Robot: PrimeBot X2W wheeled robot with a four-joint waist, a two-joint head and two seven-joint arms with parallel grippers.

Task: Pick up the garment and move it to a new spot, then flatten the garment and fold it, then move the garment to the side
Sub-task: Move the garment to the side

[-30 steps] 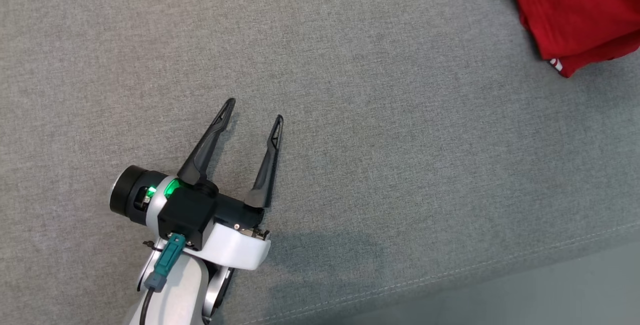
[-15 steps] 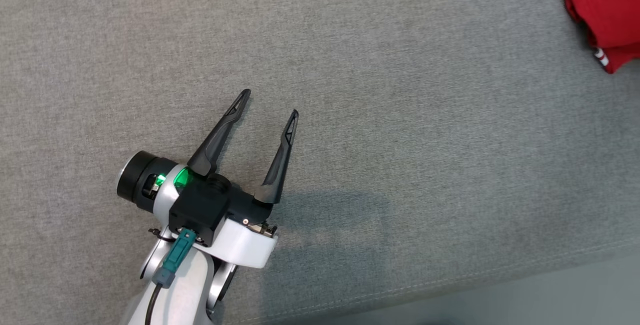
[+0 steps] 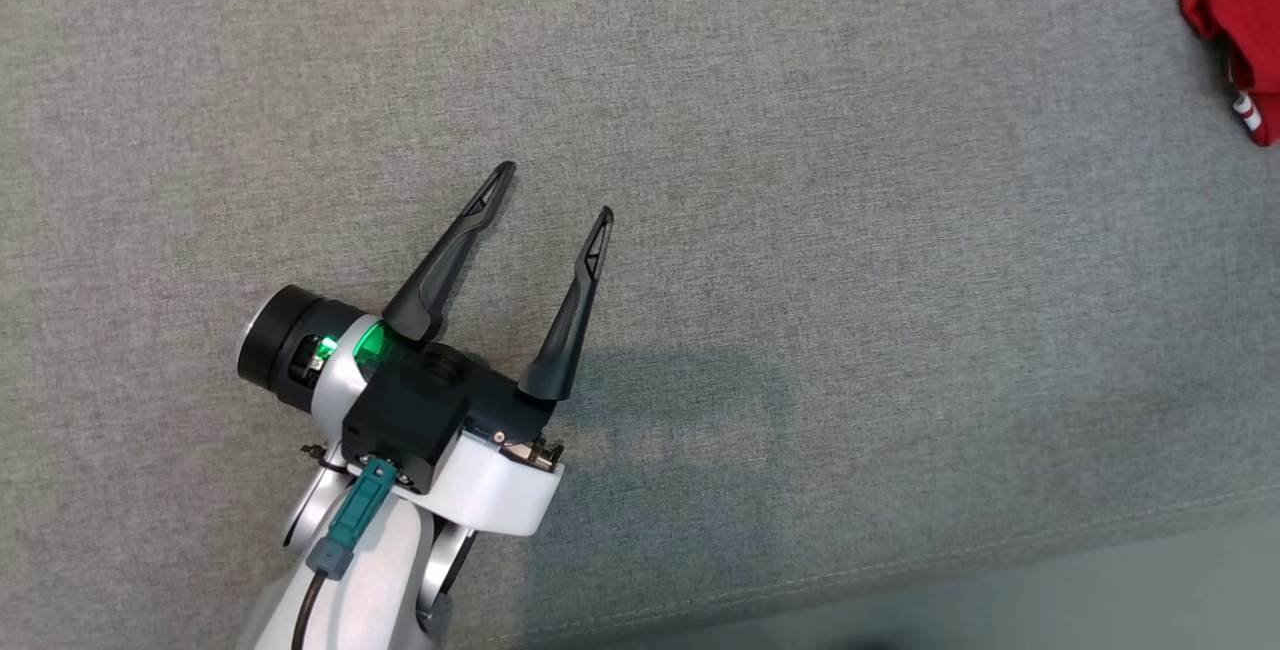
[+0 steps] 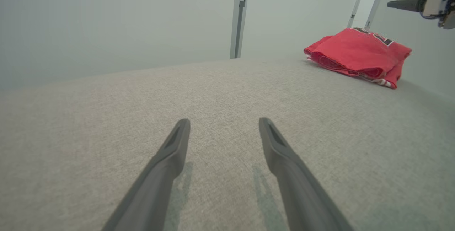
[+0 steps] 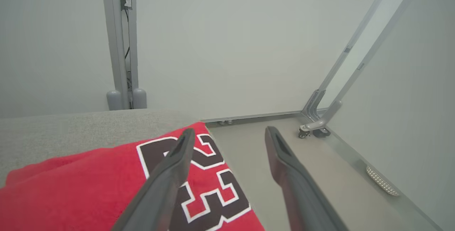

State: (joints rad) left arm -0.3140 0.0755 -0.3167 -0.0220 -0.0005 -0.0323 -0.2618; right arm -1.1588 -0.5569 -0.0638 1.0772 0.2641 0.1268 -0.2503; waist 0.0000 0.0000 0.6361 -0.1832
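Red garment (image 4: 355, 55) lies folded; left tool (image 4: 224, 121) well apart from it

Robot test bay in a lab
A broad grey fabric-covered platform (image 3: 850, 180) stands on a bare grey floor (image 5: 341, 174); behind and beside the platform rise blank pale partition panels (image 5: 231, 46) held by grey metal posts (image 5: 119, 39), one slanted frame near the platform's corner resting on a caster (image 5: 305, 134)

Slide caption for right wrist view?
Open right gripper over folded red jersey with black numerals, at edge of grey fabric surface.
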